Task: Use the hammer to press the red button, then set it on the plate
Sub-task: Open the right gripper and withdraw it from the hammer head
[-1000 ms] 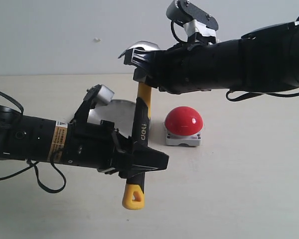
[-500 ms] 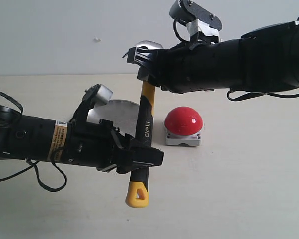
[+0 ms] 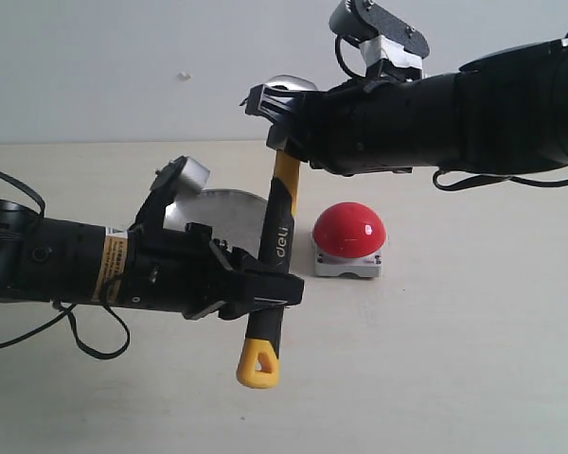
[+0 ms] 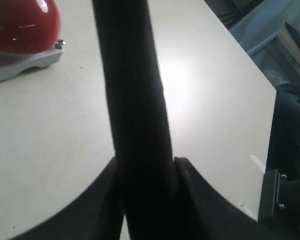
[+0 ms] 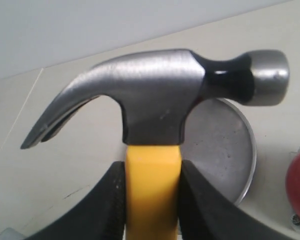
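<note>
We log left hand (image 3: 265, 297) and right hand (image 3: 280, 134) both pinching the hammer (image 3: 278, 236) aloft; button (image 3: 349, 230) press and plate (image 3: 232, 213) placement remain, we judge.

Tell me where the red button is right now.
In the exterior view, the red button sits on the table just right of centre, with the hammer to its left in that picture and the plate beyond that.

Black hammer (image 4: 132, 100) handle clamped in left end effector (image 4: 146, 172); red button (image 4: 20, 25) on table (image 4: 205, 100).
</note>
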### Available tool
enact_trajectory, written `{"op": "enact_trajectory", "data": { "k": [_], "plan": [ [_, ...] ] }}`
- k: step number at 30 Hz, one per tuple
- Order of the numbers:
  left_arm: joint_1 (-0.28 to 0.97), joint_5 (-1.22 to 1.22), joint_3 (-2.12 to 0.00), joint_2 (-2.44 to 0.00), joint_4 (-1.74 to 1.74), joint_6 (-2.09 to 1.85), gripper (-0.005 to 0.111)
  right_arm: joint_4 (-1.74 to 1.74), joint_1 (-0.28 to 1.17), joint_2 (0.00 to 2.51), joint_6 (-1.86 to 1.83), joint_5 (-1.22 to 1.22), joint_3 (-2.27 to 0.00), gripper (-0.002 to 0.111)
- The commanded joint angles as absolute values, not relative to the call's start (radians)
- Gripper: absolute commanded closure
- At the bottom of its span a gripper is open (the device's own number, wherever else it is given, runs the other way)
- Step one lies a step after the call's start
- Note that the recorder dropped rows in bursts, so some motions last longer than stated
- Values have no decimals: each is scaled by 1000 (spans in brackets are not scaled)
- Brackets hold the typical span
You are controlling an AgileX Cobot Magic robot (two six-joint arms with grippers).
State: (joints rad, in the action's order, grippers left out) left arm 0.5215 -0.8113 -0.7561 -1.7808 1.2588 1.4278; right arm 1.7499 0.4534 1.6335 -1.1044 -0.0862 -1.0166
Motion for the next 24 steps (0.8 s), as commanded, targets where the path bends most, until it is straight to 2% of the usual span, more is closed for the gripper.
{"op": "enact_trajectory", "data": {
  "k": [1, 6, 9, 14, 17, 24],
  "plan": [
    [526, -792, -764, -1781, 1251, 1416, 107, 1744, 454, 1618, -1113, -78, -1034, 108],
    [523, -774, -766, -1781, 1249, 1416, 107, 1744, 454, 1618, -1113, -83, -1034, 106],
    [519, -773, -767, -1781, 1247, 1416, 107, 1744, 454, 1618, -1115, -91, -1034, 93],
    [519, -773, -767, -1781, 1239, 1406, 107, 1744, 454, 1618, -1125, -85, -1034, 64],
    [519, -773, -767, -1781, 1218, 1391, 107, 1744, 454, 1618, -1125, -101, -1034, 55],
    [519, -773, -786, -1781, 1217, 1391, 107, 1744, 454, 1617, -1125, -107, -1034, 45]
  ]
}}
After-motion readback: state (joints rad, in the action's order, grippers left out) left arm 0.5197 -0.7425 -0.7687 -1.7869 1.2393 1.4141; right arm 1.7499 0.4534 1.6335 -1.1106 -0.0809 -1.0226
